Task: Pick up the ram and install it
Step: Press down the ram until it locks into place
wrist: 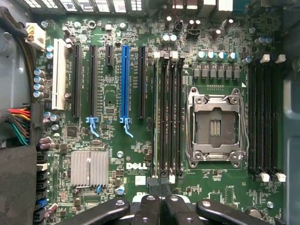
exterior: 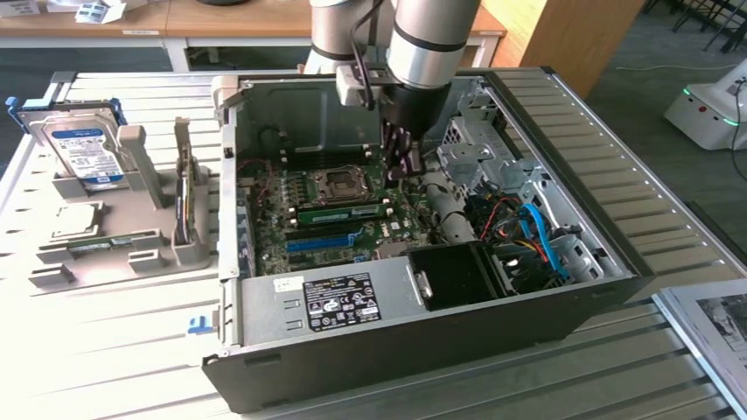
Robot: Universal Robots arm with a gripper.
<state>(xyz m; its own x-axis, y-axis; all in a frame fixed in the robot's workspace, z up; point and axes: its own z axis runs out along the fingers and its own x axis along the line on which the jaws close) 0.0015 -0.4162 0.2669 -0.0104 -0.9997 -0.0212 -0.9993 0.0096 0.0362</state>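
The ram [exterior: 341, 211], a long thin green stick, stands on edge in a memory slot on the motherboard [exterior: 306, 241], beside the processor socket [exterior: 341, 182]. In the wrist view it shows edge-on as a pale line [wrist: 156, 117] in the slot farthest from the socket [wrist: 216, 124]. My gripper [exterior: 401, 168] hangs inside the open computer case [exterior: 583, 297], just above the board near one end of the slot row. Its black fingers [wrist: 151, 208] are pressed together, so the gripper [wrist: 161, 187] is shut with nothing between them.
A grey holder [exterior: 152, 254] on the slatted table at the exterior view's left carries a blue-labelled hard drive [exterior: 80, 150] and a square silver chip [exterior: 70, 219]. Case walls, the drive cage [exterior: 478, 144], cables [exterior: 531, 232] and the silver-grey power supply [exterior: 338, 302] crowd the arm.
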